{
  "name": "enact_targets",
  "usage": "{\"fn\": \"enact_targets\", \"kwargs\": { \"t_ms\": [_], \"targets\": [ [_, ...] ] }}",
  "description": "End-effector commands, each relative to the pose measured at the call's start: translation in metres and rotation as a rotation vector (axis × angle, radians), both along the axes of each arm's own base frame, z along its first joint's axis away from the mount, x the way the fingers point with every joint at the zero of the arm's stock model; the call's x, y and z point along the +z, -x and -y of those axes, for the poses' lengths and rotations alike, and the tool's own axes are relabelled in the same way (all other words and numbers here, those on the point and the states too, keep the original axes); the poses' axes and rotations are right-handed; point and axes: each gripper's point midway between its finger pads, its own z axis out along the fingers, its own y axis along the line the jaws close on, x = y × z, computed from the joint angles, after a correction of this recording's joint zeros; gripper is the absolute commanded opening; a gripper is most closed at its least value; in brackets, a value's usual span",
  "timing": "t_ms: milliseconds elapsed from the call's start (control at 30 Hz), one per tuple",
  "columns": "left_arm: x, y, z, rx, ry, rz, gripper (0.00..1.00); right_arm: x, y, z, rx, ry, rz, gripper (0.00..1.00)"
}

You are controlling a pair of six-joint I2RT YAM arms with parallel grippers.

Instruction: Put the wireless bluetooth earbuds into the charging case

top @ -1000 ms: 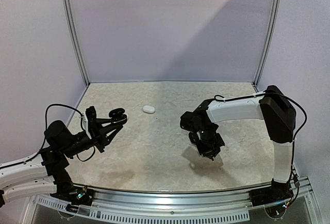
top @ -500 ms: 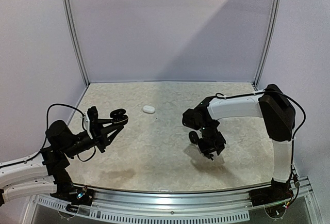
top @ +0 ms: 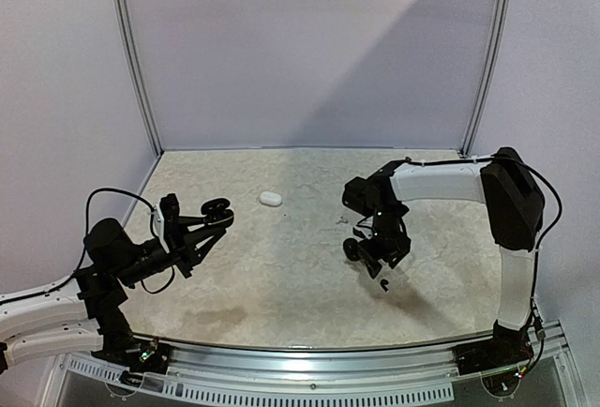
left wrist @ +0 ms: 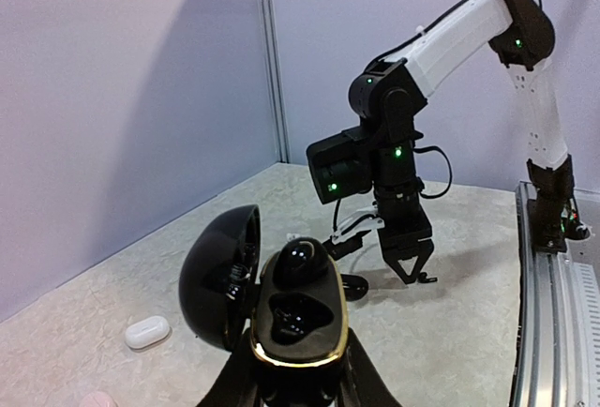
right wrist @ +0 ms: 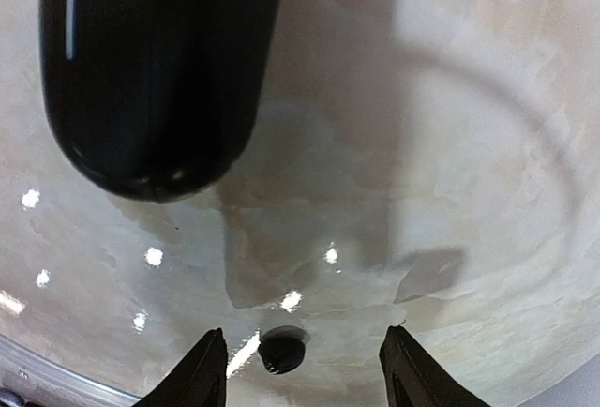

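Note:
My left gripper (top: pixel 208 222) (left wrist: pixel 292 384) is shut on the base of an open black charging case (top: pixel 217 207) (left wrist: pixel 298 349) with a gold rim, held above the table's left side. Its lid (left wrist: pixel 220 276) hangs open to the left. One glossy black earbud (left wrist: pixel 300 259) sits in the far socket; the near socket (left wrist: pixel 298 313) is a dark hollow. My right gripper (top: pixel 382 268) (right wrist: pixel 303 334) hangs open, pointing down over the table at centre right. A tiny black earbud (right wrist: pixel 281 351) (top: pixel 383 285) lies on the table between its fingertips, nearer the left one, untouched.
A black oval case (top: pixel 353 249) (left wrist: pixel 354 285) (right wrist: pixel 150 69) lies on the table just left of my right gripper. A white oval case (top: pixel 270 199) (left wrist: pixel 147 333) rests at the back centre. Grey walls enclose the table on three sides.
My right gripper has opened and lifted away from the table. A small black earbud now lies free on the surface under it. My left arm has held still.

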Motion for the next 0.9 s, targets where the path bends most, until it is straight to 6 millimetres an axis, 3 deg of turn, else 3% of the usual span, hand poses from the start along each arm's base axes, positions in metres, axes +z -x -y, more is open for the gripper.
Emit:
{"fn": "enact_targets", "kwargs": {
  "t_ms": [0,400,600,867],
  "targets": [
    [-0.005,-0.001,-0.001,0.0,-0.006,0.001,0.0,0.01,-0.002,-0.006,0.126,-0.141,-0.009,0.57],
    [-0.008,0.0,0.0,-0.009,-0.011,-0.002,0.0,-0.011,0.013,0.011,0.116,-0.153,-0.061,0.48],
    [-0.008,0.0,0.0,-0.012,-0.013,-0.003,0.0,-0.017,0.019,0.014,0.1,-0.145,-0.081,0.35],
    [-0.007,0.0,0.0,-0.013,-0.012,-0.001,0.0,-0.017,0.02,0.023,0.063,-0.101,-0.076,0.31]
  ]
}}
